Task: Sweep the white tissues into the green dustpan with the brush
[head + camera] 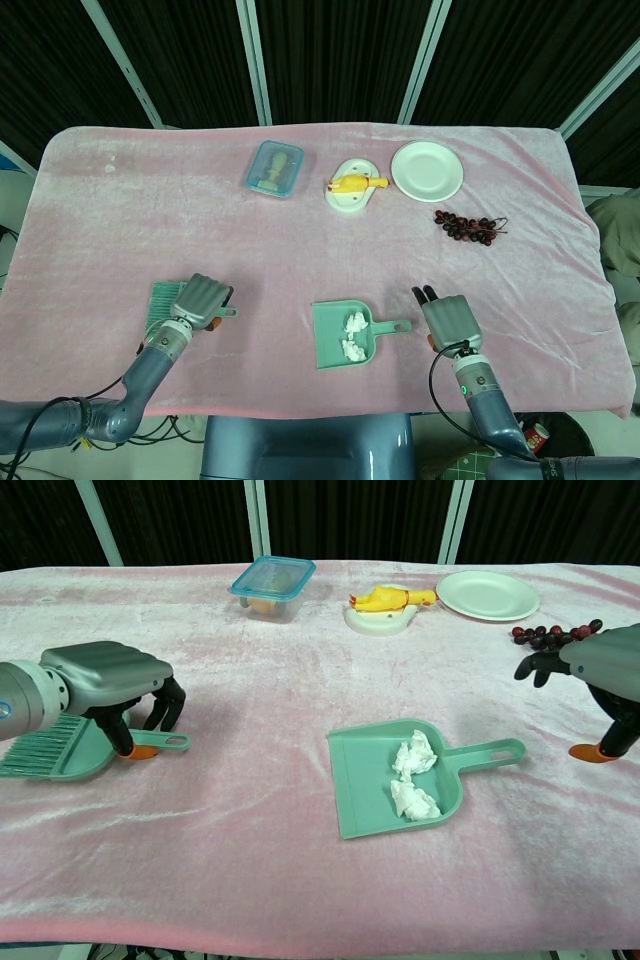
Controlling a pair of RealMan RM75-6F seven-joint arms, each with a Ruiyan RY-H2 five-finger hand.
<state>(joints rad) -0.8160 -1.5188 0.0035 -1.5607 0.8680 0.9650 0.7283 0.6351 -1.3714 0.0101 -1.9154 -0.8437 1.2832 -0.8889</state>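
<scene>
The green dustpan [328, 338] [360, 780] lies near the table's front edge, its handle pointing right. Two crumpled white tissues [352, 322] [412, 800] sit inside it. At the front left the green brush [163, 298] [55, 752] lies low on the pink cloth, bristles to the left. My left hand [204, 300] [108, 680] is curled over its handle and grips it. My right hand [449, 320] [612, 670] hovers to the right of the dustpan handle, clear of it, fingers apart and holding nothing.
Along the back stand a blue-lidded container [274, 168] [272, 582], a yellow toy chicken [356, 183] [392, 598] on a white dish, and a white plate [427, 170] [488, 594]. Dark grapes [465, 226] [560, 635] lie at the right.
</scene>
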